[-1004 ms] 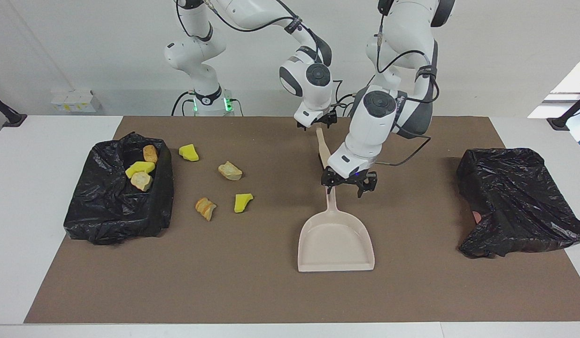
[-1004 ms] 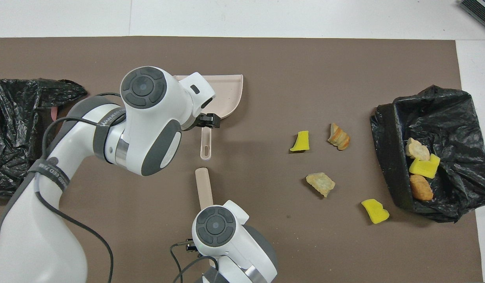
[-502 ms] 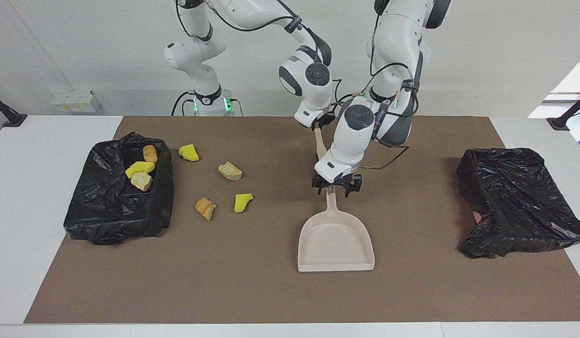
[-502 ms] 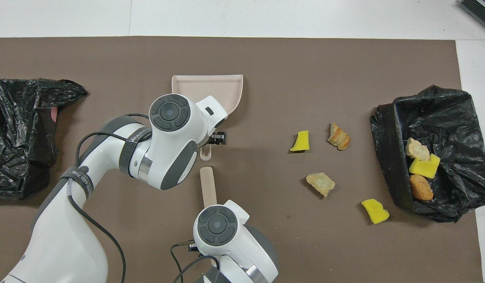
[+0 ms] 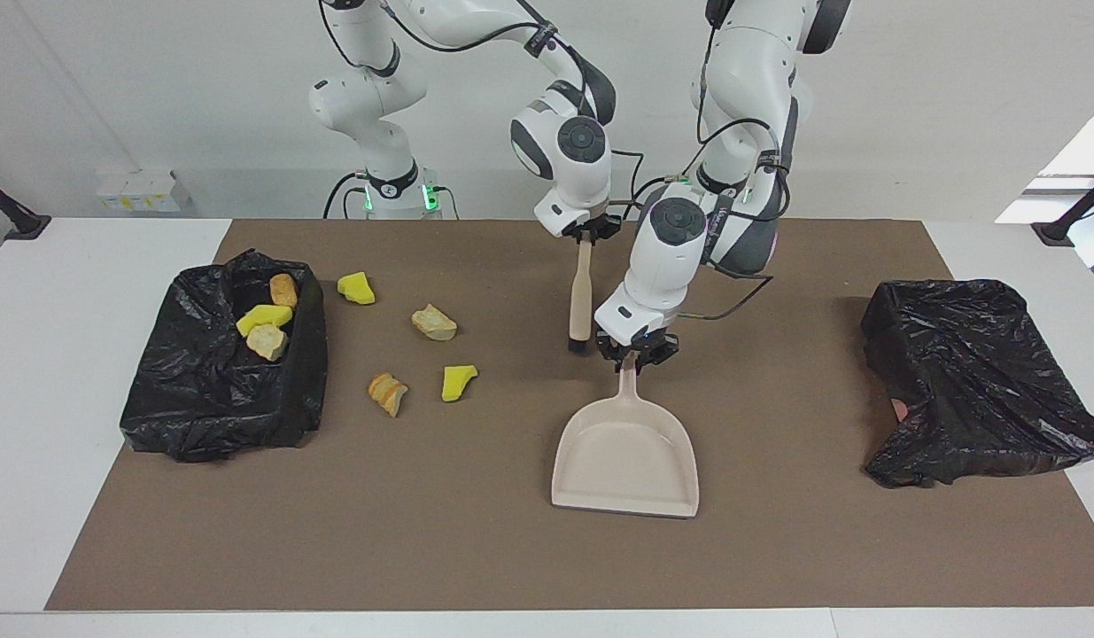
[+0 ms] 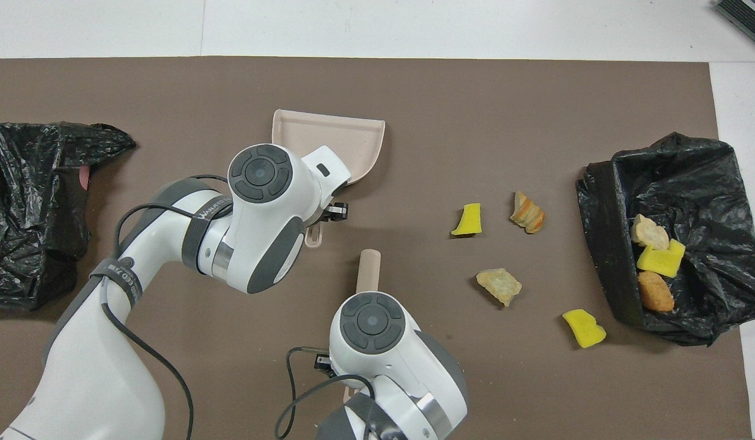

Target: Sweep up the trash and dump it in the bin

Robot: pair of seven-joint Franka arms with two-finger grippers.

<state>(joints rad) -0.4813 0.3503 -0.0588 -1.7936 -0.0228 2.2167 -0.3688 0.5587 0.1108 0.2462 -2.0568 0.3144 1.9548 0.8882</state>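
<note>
Loose trash lies on the brown mat beside the bin: a yellow chunk [image 5: 356,288], a bread piece [image 5: 434,322], another bread piece [image 5: 387,392] and a yellow chunk [image 5: 458,382]. The bin [image 5: 214,403], lined with a black bag, stands at the right arm's end and holds three more pieces [image 5: 265,328]. My right gripper [image 5: 585,236] is shut on the top of the brush [image 5: 580,297], which is held roughly level, bristles down, over the mat. My left gripper [image 5: 636,354] is shut on the handle of the beige dustpan [image 5: 624,461], whose pan lies on the mat.
A second crumpled black bag [image 5: 981,381] sits at the left arm's end of the table. The brown mat [image 5: 476,549] covers most of the white table. The two wrists are close together over the mat's middle.
My right gripper closed on the brush and moved it slightly. My left gripper moved down the dustpan handle and closed on it; the pan turned slightly.
</note>
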